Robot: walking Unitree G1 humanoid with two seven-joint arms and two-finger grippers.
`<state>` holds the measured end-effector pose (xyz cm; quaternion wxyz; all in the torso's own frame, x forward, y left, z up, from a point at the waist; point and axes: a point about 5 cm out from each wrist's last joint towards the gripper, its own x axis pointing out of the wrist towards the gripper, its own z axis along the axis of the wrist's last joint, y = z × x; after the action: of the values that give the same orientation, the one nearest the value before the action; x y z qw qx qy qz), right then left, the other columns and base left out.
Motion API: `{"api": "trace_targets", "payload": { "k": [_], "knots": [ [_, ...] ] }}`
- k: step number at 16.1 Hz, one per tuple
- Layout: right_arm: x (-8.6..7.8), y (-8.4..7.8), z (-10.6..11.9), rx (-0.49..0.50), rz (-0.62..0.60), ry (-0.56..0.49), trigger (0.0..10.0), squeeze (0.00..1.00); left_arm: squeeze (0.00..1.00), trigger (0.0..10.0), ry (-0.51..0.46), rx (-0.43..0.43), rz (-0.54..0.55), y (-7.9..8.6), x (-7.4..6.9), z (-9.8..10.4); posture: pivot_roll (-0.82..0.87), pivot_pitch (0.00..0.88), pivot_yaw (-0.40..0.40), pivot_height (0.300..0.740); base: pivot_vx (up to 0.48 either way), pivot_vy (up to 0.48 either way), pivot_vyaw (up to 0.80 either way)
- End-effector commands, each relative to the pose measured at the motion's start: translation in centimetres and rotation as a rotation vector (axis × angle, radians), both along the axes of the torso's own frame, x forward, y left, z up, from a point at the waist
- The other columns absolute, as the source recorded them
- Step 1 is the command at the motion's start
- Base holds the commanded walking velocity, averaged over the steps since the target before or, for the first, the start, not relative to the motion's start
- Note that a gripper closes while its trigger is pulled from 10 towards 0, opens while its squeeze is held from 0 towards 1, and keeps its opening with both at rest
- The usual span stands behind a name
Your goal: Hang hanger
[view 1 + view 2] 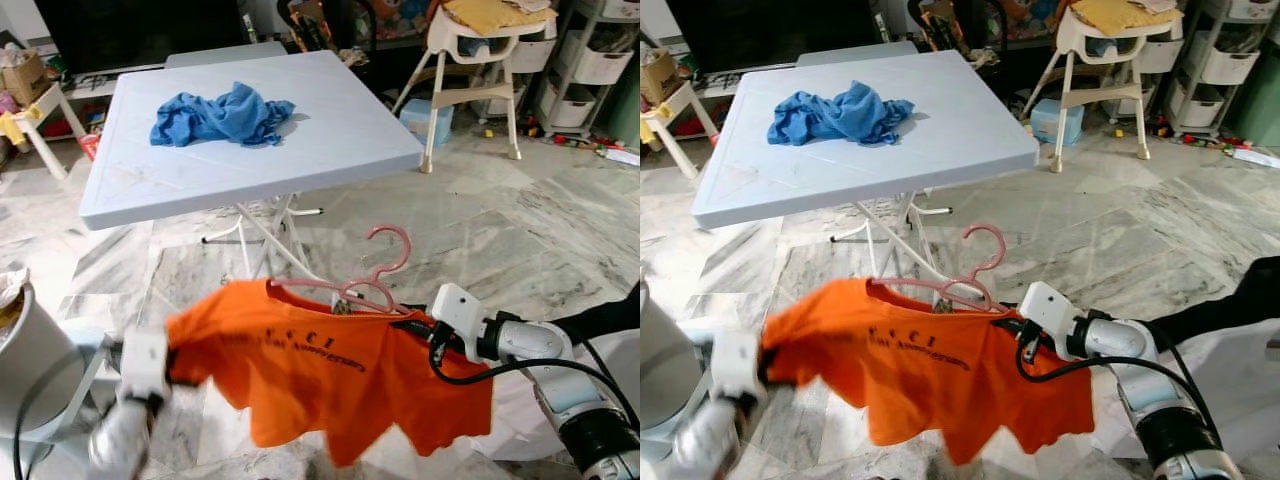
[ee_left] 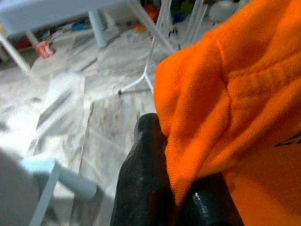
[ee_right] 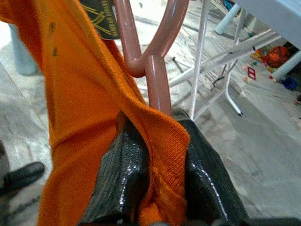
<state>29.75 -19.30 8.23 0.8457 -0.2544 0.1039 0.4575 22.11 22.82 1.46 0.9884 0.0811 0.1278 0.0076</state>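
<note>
Left eye view, lower middle: orange T-shirt (image 1: 330,385) on pink hanger (image 1: 372,280), pinched by left gripper (image 1: 168,365) and right gripper (image 1: 405,325), carrying step, rail wanted next.

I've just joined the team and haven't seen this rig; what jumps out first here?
A bright orange T-shirt on a pink plastic hanger is stretched in the air between the left tool and right tool, each pinching a shoulder. Behind it, a crumpled blue cloth lies on a pale blue folding table.
</note>
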Motion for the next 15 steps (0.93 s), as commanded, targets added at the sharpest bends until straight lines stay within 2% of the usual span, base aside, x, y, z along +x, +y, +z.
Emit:
{"api": "trace_targets", "payload": {
  "k": [1,2,4,7,12,14,15],
  "knots": [
    [1.2,-2.8,1.5,-0.013,-0.154,-0.073,10.0,0.0,0.0,0.0,0.0,0.064,0.138,2.6,-0.9,0.5,-0.05,0.014,0.072,0.74,0.0,0.0,0.0],
    [1.4,-3.2,1.6,-0.032,-0.18,-0.088,10.0,0.0,0.0,0.0,-0.015,0.084,0.143,2.7,-1.0,0.8,-0.05,0.015,0.071,0.74,0.0,0.0,0.0],
    [2.2,-4.1,2.4,-0.01,-0.257,-0.128,10.0,0.0,0.0,0.0,0.012,0.097,0.179,3.3,-1.5,0.9,-0.04,0.016,0.065,0.74,0.0,0.0,0.0],
    [3.4,-4.7,3.4,0.002,-0.352,-0.201,10.0,0.0,0.0,0.0,0.074,0.058,0.231,3.4,-2.3,0.0,-0.05,0.019,0.065,0.74,0.0,0.0,0.0],
    [4.1,-5.0,3.8,0.009,-0.425,-0.245,10.0,0.0,0.0,0.0,0.137,0.004,0.175,1.4,-2.5,-1.5,-0.05,0.021,0.063,0.74,0.0,0.0,0.0],
    [4.6,-4.5,4.2,0.053,-0.461,-0.263,10.0,0.0,0.0,0.0,0.158,-0.014,0.163,0.8,-2.1,-1.8,-0.06,0.021,0.061,0.74,0.0,0.0,0.0],
    [5.0,-3.9,4.7,0.11,-0.483,-0.288,10.0,0.0,0.0,0.0,0.197,-0.069,0.135,-0.1,-1.4,-2.4,-0.06,0.019,0.057,0.74,0.0,0.0,0.0]
  ]
}}
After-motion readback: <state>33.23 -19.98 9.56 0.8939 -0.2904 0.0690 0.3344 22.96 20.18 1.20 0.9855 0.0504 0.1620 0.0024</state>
